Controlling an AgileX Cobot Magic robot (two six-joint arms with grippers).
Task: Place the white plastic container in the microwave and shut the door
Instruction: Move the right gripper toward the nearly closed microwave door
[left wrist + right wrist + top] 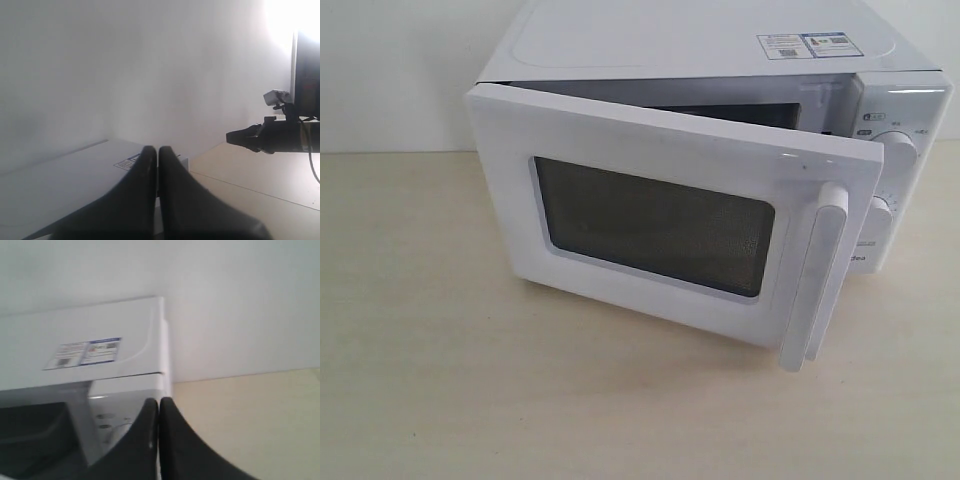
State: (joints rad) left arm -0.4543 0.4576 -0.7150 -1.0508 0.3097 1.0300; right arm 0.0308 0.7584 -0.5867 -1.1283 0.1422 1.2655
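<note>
The white microwave point(700, 45) stands at the back of the table, stickers on its top and two round dials on its right panel. Its door point(660, 225), with a dark window and a vertical bar handle point(817, 270), hangs part-way open, swung out toward the front. The white plastic container is hidden or out of view in every frame. No gripper shows in the exterior view. My left gripper point(158, 149) is shut and empty, held above the microwave point(75, 180) top. My right gripper point(159, 401) is shut and empty, near the microwave's point(100, 345) right front corner.
The pale wooden table point(470, 400) spreads in front of and beside the microwave. A white wall stands behind. In the left wrist view the other black arm point(272, 136) reaches in over the table, with a dark panel behind it.
</note>
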